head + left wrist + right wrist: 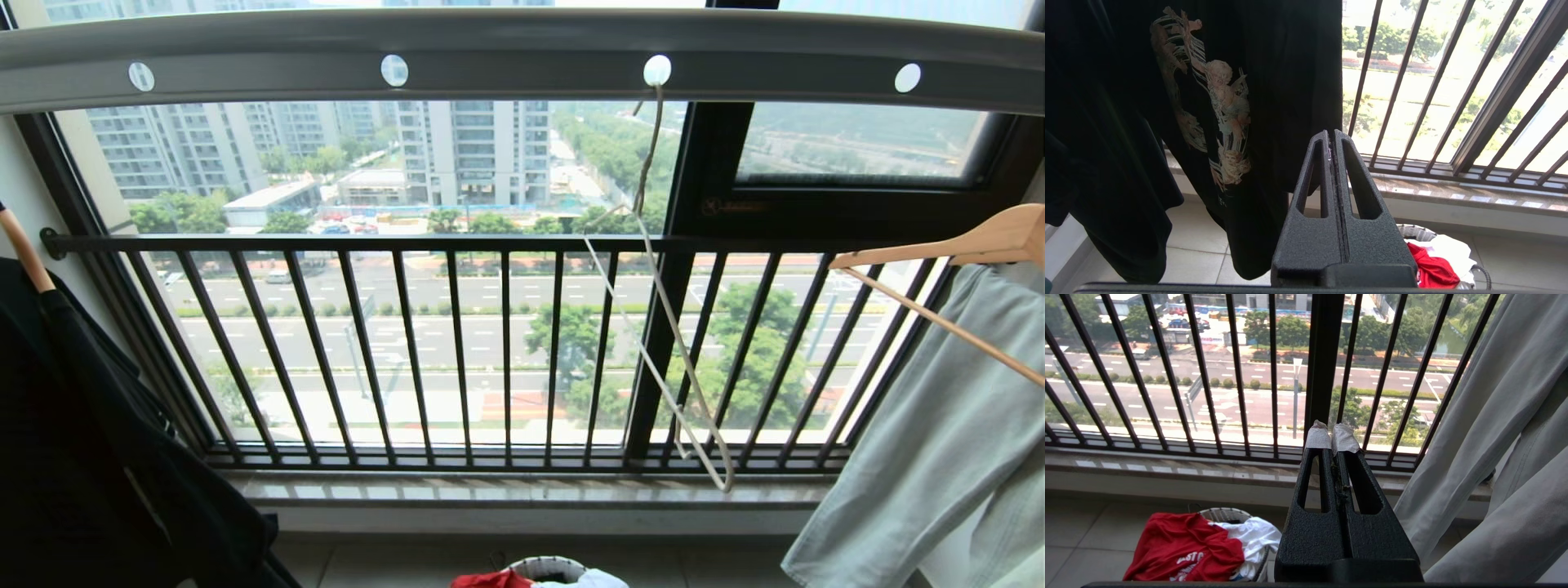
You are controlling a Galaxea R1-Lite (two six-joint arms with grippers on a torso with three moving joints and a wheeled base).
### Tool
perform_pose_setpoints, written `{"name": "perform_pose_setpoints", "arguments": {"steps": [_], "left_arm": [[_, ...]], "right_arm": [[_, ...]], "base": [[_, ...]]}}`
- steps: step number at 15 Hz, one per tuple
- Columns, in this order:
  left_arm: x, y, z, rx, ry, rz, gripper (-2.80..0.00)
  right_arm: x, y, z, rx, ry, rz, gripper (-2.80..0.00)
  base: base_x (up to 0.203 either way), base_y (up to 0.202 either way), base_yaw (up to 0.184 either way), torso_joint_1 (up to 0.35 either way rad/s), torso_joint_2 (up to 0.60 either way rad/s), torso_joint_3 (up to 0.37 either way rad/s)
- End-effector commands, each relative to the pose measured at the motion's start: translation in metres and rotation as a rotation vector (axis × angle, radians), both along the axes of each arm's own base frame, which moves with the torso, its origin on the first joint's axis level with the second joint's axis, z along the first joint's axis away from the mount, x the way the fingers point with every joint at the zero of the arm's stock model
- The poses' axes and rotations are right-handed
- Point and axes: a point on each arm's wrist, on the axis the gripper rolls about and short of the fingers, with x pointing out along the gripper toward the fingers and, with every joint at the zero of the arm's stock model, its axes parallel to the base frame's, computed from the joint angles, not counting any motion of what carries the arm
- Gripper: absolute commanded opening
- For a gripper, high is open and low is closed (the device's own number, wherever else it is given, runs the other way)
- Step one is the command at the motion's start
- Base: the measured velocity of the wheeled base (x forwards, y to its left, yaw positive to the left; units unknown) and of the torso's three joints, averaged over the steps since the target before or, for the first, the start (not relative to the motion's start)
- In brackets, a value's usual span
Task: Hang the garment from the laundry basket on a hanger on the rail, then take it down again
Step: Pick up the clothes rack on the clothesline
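Observation:
The red garment (pixel 1184 547) with white lettering lies crumpled over the laundry basket (pixel 1224 514) on the floor below the window, beside a white cloth (pixel 1253 535). The head view catches only the basket rim (pixel 545 565) and a bit of red garment (pixel 490 580) at its lower edge. An empty thin white hanger (pixel 669 327) hangs from a hole in the grey rail (pixel 522 49) overhead. My left gripper (pixel 1331 134) is shut and empty, held level near the black T-shirt. My right gripper (pixel 1332 433), its tips wrapped in white tape, is shut and empty. Neither arm shows in the head view.
A black printed T-shirt (pixel 1208 106) hangs on the left on a wooden hanger (pixel 24 249). A pale grey-green cloth (pixel 939 457) hangs on the right from another wooden hanger (pixel 971 245). A black barred window railing (pixel 457 351) and a stone sill (pixel 522 490) stand ahead.

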Motion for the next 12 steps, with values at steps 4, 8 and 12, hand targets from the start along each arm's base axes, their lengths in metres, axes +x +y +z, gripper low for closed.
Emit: {"name": "perform_pose_setpoints", "arguments": {"steps": [4, 8, 12], "left_arm": [[0.0001, 0.0000, 0.0000, -0.001, 0.001, 0.001, -2.80], [0.0000, 0.0000, 0.0000, -0.001, 0.000, 0.000, -2.80], [0.0000, 0.0000, 0.0000, -0.001, 0.000, 0.001, -2.80]], "right_arm": [[0.0002, 0.0000, -0.0004, -0.006, 0.002, 0.002, -2.80], [0.0002, 0.0000, -0.0004, 0.001, 0.002, 0.000, -2.80], [0.0002, 0.0000, -0.0004, 0.000, 0.002, 0.001, -2.80]], "base": [[0.000, 0.000, 0.000, 0.000, 0.00, 0.000], [0.000, 0.000, 0.000, 0.000, 0.00, 0.000], [0.000, 0.000, 0.000, 0.000, 0.00, 0.000]]}}
